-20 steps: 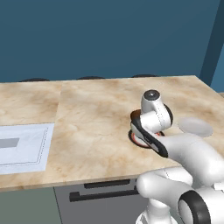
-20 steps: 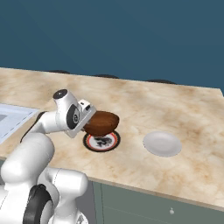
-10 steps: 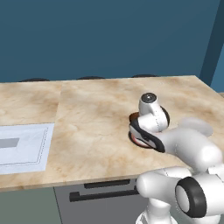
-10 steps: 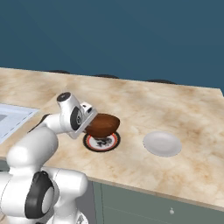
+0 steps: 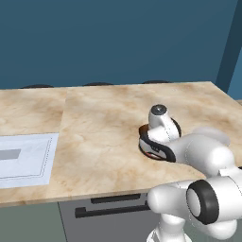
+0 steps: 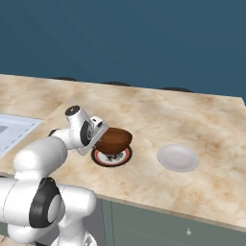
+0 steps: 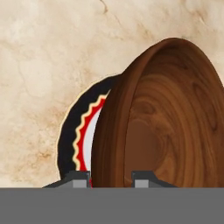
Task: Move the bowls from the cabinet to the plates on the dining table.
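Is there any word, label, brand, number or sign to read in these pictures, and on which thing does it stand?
None can be read.
The plate under the brown bowl bears a pattern, not letters.
The pale sheet on the table shows a grey block and thin border lines, without text.

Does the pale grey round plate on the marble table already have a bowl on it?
No, the pale grey round plate lies bare; the dark wooden bowl sits over the patterned plate.

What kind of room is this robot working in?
Most likely a kitchen or dining area: a wide marble-veined table carries a patterned plate under a wooden bowl, with a plain pale plate beside it and grey-green drawers under the top.
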